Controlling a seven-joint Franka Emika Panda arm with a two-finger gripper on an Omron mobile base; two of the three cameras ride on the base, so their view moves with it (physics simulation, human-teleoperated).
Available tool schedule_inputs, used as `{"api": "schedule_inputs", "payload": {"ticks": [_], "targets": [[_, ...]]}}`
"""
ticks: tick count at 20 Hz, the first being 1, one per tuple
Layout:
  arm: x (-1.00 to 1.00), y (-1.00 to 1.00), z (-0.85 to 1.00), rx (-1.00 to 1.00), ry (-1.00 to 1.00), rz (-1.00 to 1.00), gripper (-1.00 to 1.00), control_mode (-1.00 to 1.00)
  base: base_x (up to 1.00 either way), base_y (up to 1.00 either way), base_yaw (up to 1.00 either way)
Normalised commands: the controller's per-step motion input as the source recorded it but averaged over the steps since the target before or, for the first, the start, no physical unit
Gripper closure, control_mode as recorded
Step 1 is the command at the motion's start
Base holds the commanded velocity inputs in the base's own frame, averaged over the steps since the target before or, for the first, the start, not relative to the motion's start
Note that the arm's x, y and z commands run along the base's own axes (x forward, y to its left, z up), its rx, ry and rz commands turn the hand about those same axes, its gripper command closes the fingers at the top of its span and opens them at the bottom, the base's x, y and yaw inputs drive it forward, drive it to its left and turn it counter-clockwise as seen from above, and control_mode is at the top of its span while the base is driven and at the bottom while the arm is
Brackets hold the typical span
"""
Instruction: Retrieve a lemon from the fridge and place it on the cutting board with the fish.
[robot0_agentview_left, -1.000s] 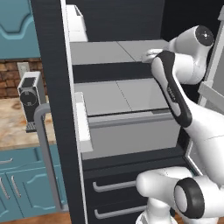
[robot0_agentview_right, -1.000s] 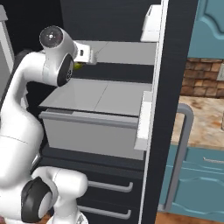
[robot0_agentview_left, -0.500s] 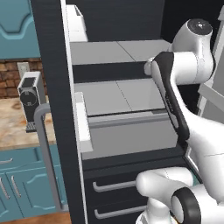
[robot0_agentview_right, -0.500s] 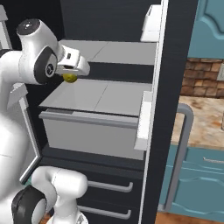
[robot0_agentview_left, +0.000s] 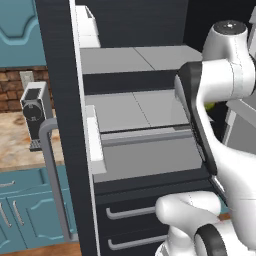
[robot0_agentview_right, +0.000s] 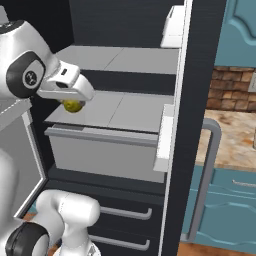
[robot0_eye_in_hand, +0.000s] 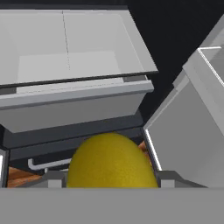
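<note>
Teal cabinets (robot0_agentview_right: 225, 200) stand under a marbled beige table (robot0_agentview_right: 235, 135). A brick wall (robot0_agentview_right: 232, 90) rises behind it. The floor (robot0_agentview_right: 205, 249) is brown wood.

We see fridge (robot0_agentview_right: 200, 75) open, grey shelves inside. Our gripper (robot0_agentview_right: 75, 102) holds lemon (robot0_agentview_right: 73, 105) at left, in front of shelf edge, above grey drawer (robot0_agentview_right: 102, 152). Teal cabinet (robot0_agentview_right: 225, 205) and brick wall (robot0_agentview_right: 232, 90) at right.

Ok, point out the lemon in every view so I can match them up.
Left base view: lemon, a yellow sliver at right, behind the arm.
Right base view: lemon, at left, under the gripper.
Hand view: lemon, bottom centre.
Shared landmark: the grey fridge drawer.
</note>
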Motion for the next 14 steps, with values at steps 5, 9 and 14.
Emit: {"api": "schedule_inputs", "payload": {"ticks": [5, 9, 14], "targets": [[-0.74, 0.0, -0.52, 0.0, 0.01, 0.03, 1.0, -1.0, 0.0, 0.0, 0.0], [-0.09, 0.0, -0.43, 0.0, 0.1, 0.13, 1.0, -1.0, 0.0, 0.0, 0.0], [0.0, 0.0, -0.48, 0.0, 0.1, 0.11, 1.0, -1.0, 0.0, 0.0, 0.0]]}}
